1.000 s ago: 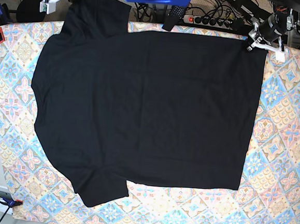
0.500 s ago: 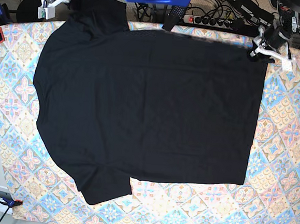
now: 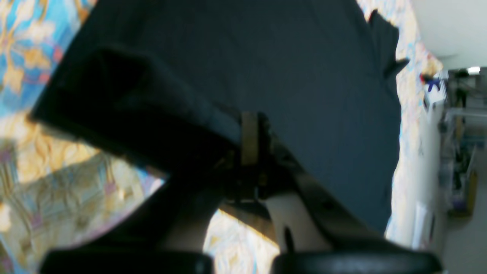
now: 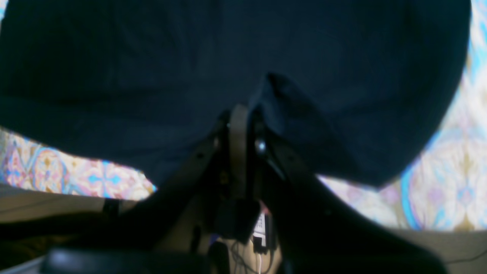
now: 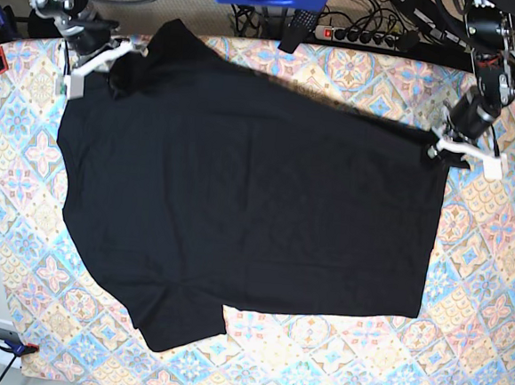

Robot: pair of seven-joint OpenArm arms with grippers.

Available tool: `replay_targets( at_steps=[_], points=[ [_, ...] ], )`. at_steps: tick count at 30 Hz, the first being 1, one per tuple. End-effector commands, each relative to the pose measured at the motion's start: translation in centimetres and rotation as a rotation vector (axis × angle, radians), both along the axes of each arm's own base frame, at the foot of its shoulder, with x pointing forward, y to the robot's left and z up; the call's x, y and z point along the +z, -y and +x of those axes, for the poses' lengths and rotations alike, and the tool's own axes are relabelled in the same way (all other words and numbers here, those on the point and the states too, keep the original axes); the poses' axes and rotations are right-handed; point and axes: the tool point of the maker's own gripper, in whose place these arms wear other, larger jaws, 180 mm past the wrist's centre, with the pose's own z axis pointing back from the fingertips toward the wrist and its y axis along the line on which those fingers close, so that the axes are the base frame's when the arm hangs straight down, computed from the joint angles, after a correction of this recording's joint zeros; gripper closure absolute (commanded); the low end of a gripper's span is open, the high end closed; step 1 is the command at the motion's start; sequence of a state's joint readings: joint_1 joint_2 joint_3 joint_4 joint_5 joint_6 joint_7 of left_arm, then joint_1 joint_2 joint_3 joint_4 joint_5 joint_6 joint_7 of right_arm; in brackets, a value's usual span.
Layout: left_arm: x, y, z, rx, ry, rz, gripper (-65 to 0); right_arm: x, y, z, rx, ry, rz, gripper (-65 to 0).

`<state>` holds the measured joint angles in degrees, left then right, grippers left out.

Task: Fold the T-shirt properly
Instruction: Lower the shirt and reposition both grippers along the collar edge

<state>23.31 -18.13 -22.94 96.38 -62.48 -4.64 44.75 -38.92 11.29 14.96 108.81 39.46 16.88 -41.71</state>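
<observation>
A: Base view first: we see the black T-shirt [image 5: 247, 210] spread over the table [image 5: 499, 292], which wears a patterned tile-print cloth. The shirt covers most of the middle, one sleeve [image 5: 176, 324] lying flat near the table's near edge, toward its left end.

B: And the far edge of the shirt? We read it as lifted off the table at both ends.

A: Agreed. The right pincer [image 5: 116, 57] is near the far left corner of the table, closed on the shirt's other sleeve, and the cloth bunches there. The left pincer [image 5: 439, 146] is by the table's right edge, closed on the shirt's hem corner.

B: In the left wrist view we see the left pincer [image 3: 249, 133] with its jaws drawn together and a thick fold of the T-shirt [image 3: 304, 83] pinched in them, the patterned table [image 3: 57, 182] below it.

A: The right wrist view gives us the same: the right pincer [image 4: 239, 125] is narrow, with the T-shirt [image 4: 228, 57] gathered into a ridge at its tips. The view is blurred, so we cannot tell how much cloth lies between the jaws.

B: Beyond the far edge we see a power strip [image 5: 363, 36] and cables.
</observation>
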Motion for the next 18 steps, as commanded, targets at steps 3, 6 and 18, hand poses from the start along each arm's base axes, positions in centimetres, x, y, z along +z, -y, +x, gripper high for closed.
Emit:
replay_targets(
  at_steps=[3, 6, 18],
  points=[
    [0.0, -1.2, 1.8, 0.03, 0.027, -0.01, 0.0, 1.6, 0.5, 2.9, 0.007, 0.067, -0.008, 0.0],
    [-1.2, -1.6, 2.9, 0.054, 0.01, -0.039, 0.0, 3.1, 1.0, 6.0, 0.006, 0.119, -0.02, 0.0],
    [-2.2, -0.2, 7.0, 0.031, 0.012, 0.009, 0.0, 3.7, 1.9, 13.4, -0.031, 0.183, 0.029, 0.0]
  ],
)
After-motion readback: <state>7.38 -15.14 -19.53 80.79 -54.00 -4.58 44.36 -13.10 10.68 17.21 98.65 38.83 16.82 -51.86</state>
